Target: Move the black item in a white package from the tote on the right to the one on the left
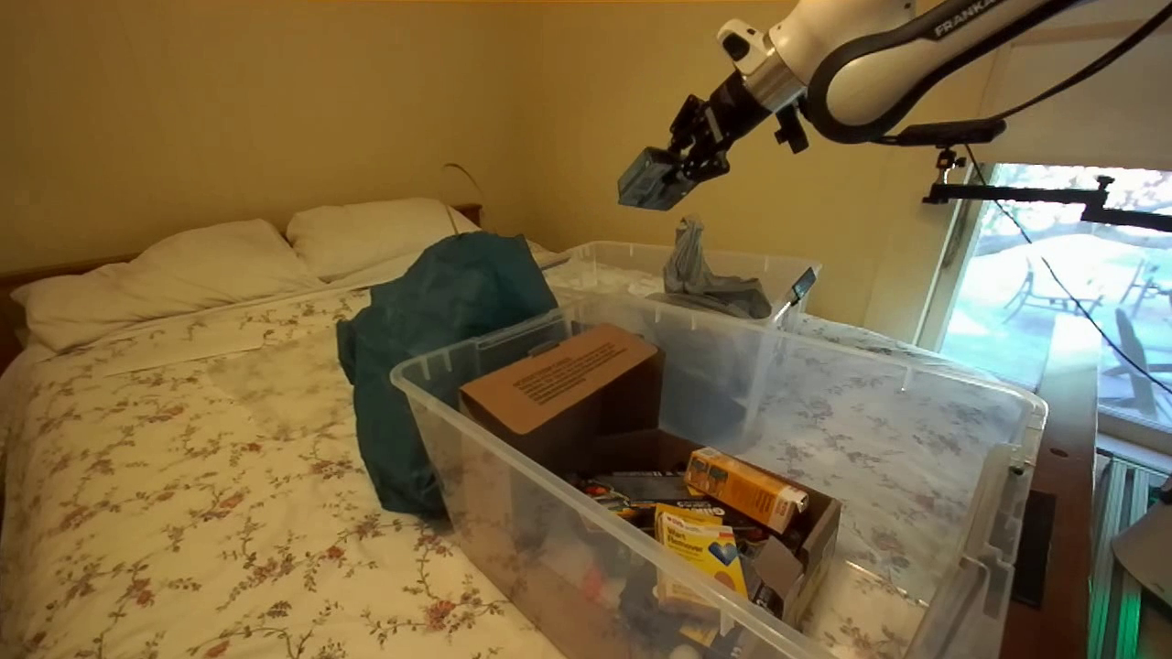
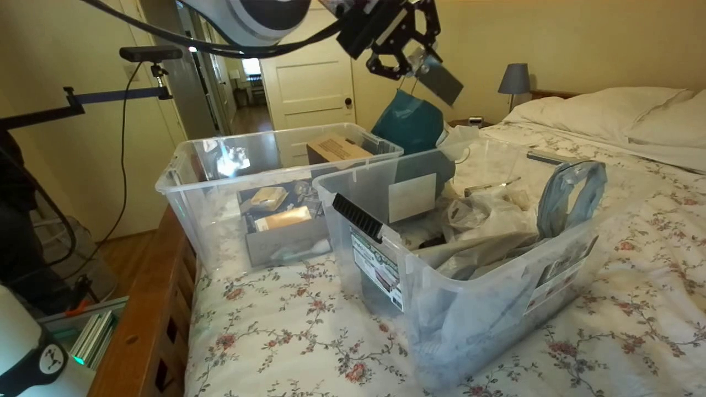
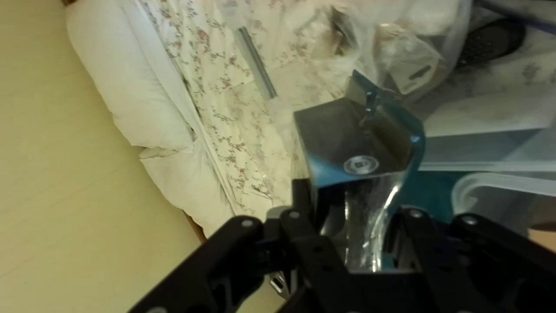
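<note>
My gripper (image 1: 689, 167) is shut on a package (image 1: 650, 179), held high over the far tote (image 1: 604, 249) in this view. The package also shows in an exterior view (image 2: 440, 81), tilted below the fingers. In the wrist view, the package (image 3: 334, 134) has a grey and blue face, a round mark and a clear plastic part between the fingers (image 3: 349, 208), with something dark behind it. I see no clear white on it. The tote with the bags (image 2: 474, 278) stands beside the tote with the cardboard box (image 2: 242, 175).
A teal bag (image 1: 449, 302) stands against the totes. An open cardboard box (image 1: 572, 375) with small packages sits in its tote. A grey bag (image 1: 700, 284) rises above the rim of the far tote. A camera on a bar (image 2: 150, 53) stands near the arm.
</note>
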### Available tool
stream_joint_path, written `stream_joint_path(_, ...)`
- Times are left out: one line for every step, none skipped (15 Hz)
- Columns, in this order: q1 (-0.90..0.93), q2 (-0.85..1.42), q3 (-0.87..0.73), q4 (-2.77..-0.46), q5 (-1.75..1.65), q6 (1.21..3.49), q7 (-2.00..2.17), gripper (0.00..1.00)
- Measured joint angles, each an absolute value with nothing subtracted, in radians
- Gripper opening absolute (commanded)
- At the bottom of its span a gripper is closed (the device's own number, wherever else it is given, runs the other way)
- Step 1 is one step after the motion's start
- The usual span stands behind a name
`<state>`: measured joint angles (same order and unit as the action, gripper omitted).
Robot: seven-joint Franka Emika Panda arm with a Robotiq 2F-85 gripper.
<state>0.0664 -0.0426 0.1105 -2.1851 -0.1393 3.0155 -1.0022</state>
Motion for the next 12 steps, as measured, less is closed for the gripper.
stream_joint_path(0.093,-0.078,0.118,-2.243,-0.063,3.016,-1.043,0.11)
stream_joint_path(0.135,-0.114,0.115,-2.300,0.015,3.018,-1.100,0.11)
stream_joint_path(0.182,-0.154,0.108,-2.353,0.092,3.024,-1.167,0.11)
stream_joint_path(0.226,-0.197,0.095,-2.403,0.151,3.041,-1.228,0.11)
stream_joint_path(0.261,-0.243,0.079,-2.451,0.184,3.068,-1.265,0.36)
stream_joint_path(0.280,-0.290,0.066,-2.497,0.200,3.104,-1.272,0.36)
stream_joint_path(0.285,-0.338,0.057,-2.537,0.203,3.128,-1.272,0.36)
stream_joint_path(0.285,-0.372,0.050,-2.566,0.204,3.134,-1.272,0.36)
stream_joint_path(0.285,-0.396,0.045,-2.584,0.204,3.134,-1.272,0.36)
stream_joint_path(0.285,-0.408,0.042,-2.594,0.204,3.134,-1.272,0.11)
stream_joint_path(0.285,-0.411,0.042,-2.597,0.204,3.134,-1.272,0.11)
stream_joint_path(0.285,-0.410,0.042,-2.597,0.204,3.134,-1.271,0.11)
